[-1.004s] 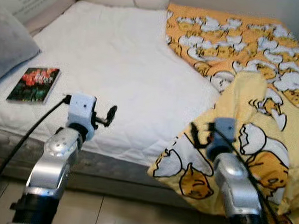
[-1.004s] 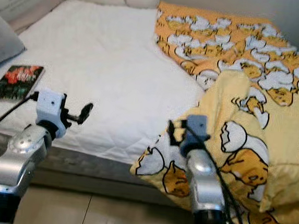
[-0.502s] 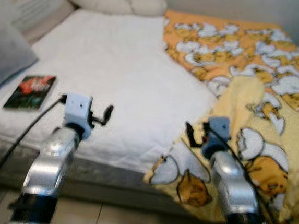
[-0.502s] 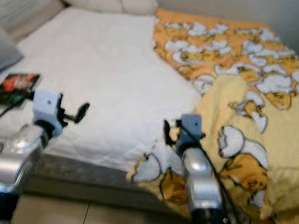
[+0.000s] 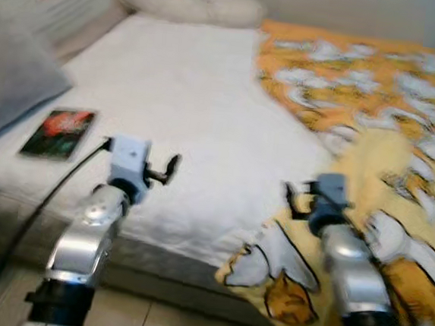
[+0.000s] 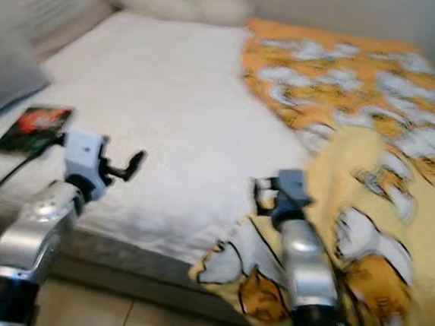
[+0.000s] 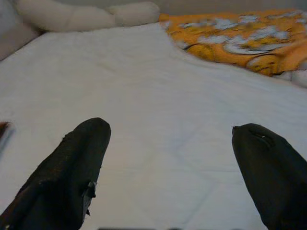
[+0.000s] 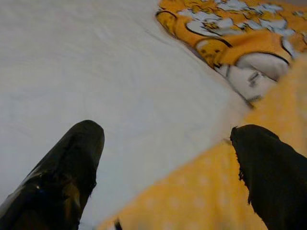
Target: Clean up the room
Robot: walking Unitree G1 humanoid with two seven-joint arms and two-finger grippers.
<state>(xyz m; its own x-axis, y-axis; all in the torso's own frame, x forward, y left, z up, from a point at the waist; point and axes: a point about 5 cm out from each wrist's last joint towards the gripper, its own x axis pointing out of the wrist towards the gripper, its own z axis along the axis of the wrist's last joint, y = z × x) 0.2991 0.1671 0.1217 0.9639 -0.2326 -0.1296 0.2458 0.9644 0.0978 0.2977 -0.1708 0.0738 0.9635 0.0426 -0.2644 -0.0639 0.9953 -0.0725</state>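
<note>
A bed with a white sheet [image 5: 185,91] lies before me. A yellow and orange blanket [image 5: 375,108] with a cartoon egg print covers its right side and hangs over the front edge. A dark book with a red cover picture [image 5: 59,131] rests on the sheet at the left. My left gripper [image 5: 167,170] is held up over the front edge of the bed, open and holding nothing [image 7: 172,129]. My right gripper [image 5: 297,197] hovers open where the sheet meets the blanket [image 8: 168,129].
A grey pillow [image 5: 11,88] lies at the left edge of the bed and a long cream pillow [image 5: 193,7] runs along the head. The mattress side and tiled floor [image 5: 188,324] are just below the arms. The picture is blurred.
The whole picture has shifted a little to the right and become blurred, so the camera has moved. Both arms have moved and turned a little, still raised with open fingers.
</note>
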